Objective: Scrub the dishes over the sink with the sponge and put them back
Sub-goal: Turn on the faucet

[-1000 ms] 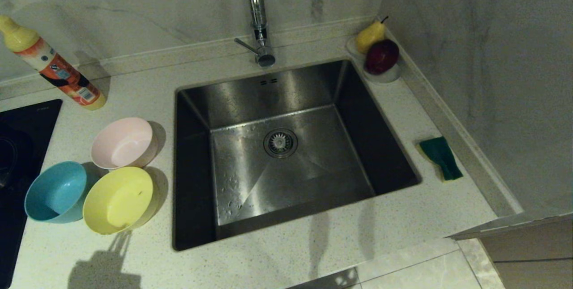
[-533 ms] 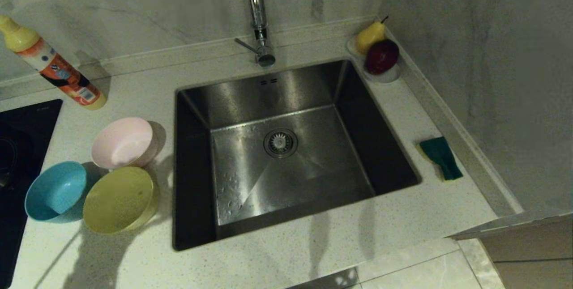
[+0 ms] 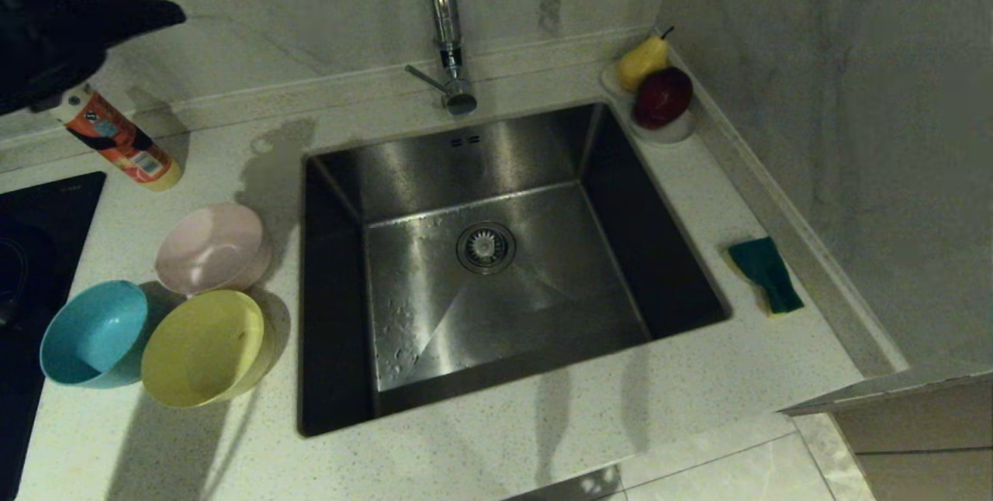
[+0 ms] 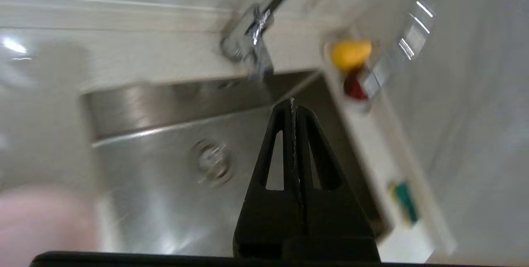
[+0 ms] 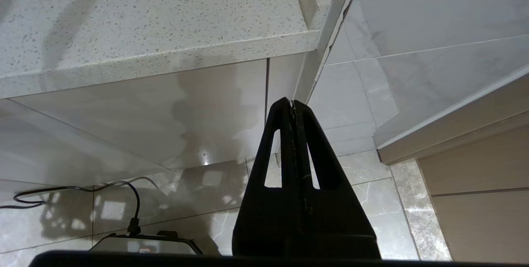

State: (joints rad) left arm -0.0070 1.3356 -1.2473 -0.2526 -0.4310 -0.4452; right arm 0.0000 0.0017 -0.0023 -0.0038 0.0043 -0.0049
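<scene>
The left tool [image 4: 292, 106] is raised high over the left part of the desk [image 3: 543, 423]. In the head view only a dark piece of it shows at the upper left corner, in front of the top of an orange bottle [image 3: 116, 140] that leans against the back wall. In the left wrist view its two fingers are pressed together and carry nothing, and they point toward the sink [image 3: 341, 268].

The right tool [image 5: 292, 103] is parked low, below the front edge of the desk, with the floor tiles behind it. Its fingers also are together and hold nothing.

The sink is set in the middle of the desk, with the round drain strainer [image 3: 486, 247] in the centre of its bottom and the chrome tap [image 3: 448, 28] standing behind its back edge.

The three bowls stand in a group on the desk to the left of the sink, all with the opening upward. The pink bowl [image 3: 211, 249] is the farthest back, the yellow bowl [image 3: 203, 347] is in front of it, and the blue bowl [image 3: 93, 333] is just beside the yellow one, next to the black cooktop [image 3: 31, 253] at the left edge.

The sponge [image 3: 764, 274] lies on the desk to the right of the sink, near the right wall, green side up. In the back right corner a small white dish [image 3: 671, 131] carries a pear [image 3: 642, 60] and a dark red fruit [image 3: 662, 97].
</scene>
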